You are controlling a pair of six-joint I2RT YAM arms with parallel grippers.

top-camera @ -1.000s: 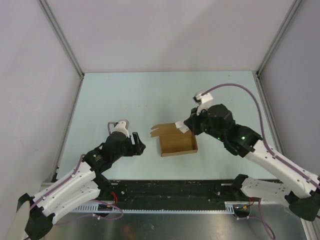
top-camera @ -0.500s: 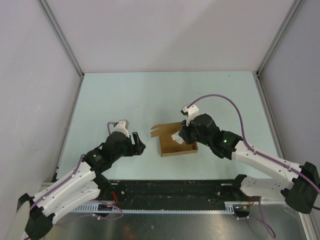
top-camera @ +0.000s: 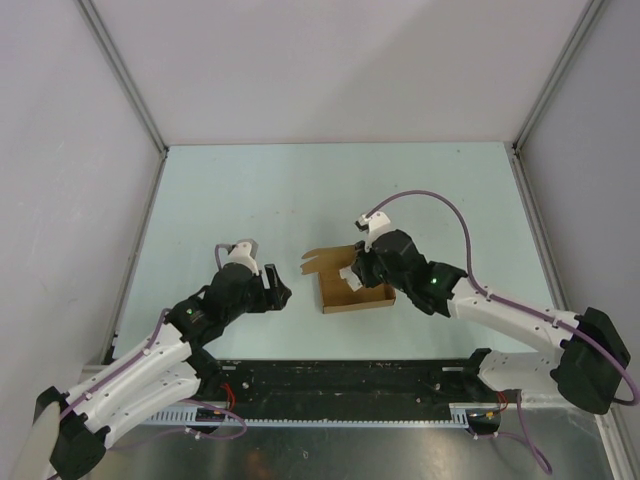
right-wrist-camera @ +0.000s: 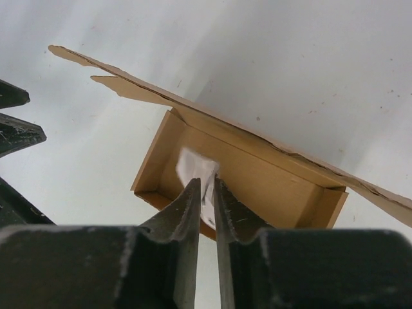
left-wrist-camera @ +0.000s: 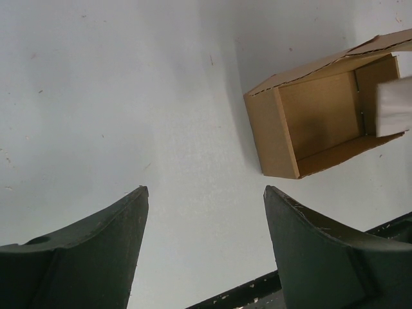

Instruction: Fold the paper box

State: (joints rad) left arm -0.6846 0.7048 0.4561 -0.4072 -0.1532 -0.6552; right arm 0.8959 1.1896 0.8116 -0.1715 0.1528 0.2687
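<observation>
Right gripper (top-camera: 352, 275): held above the open top of the paper box (top-camera: 338, 294), fingers slanting down, over the box's 1 o'clock part in the overhead view. In its wrist view the right gripper (right-wrist-camera: 206, 183) is seen with its two fingers (right-wrist-camera: 188, 209) drawn nearly together, and only a narrow slit is left between them. A white wad (right-wrist-camera: 192, 166) of paper is seen at the very fingertips, above the box floor.

Paper box (right-wrist-camera: 264, 177): brown cardboard, set upright on the pale tabletop (top-camera: 250, 190) near its middle, with four walls raised and the top uncovered. The lid flap (right-wrist-camera: 161, 96) is left unfolded. It is joined along the far wall and spread outward toward 11 o'clock, its tabs lying low over the tabletop.

Left gripper (top-camera: 272, 288): held above the tabletop at 9 o'clock from the box and apart from it. In its wrist view the left gripper (left-wrist-camera: 203, 248) is shown with fingers spread wide, and only bare tabletop is seen between them. From this view the paper box (left-wrist-camera: 315, 119) is placed at 1 o'clock, its open interior is turned toward the camera, and the white wad (left-wrist-camera: 394, 109) is visible at its 3 o'clock end.
</observation>
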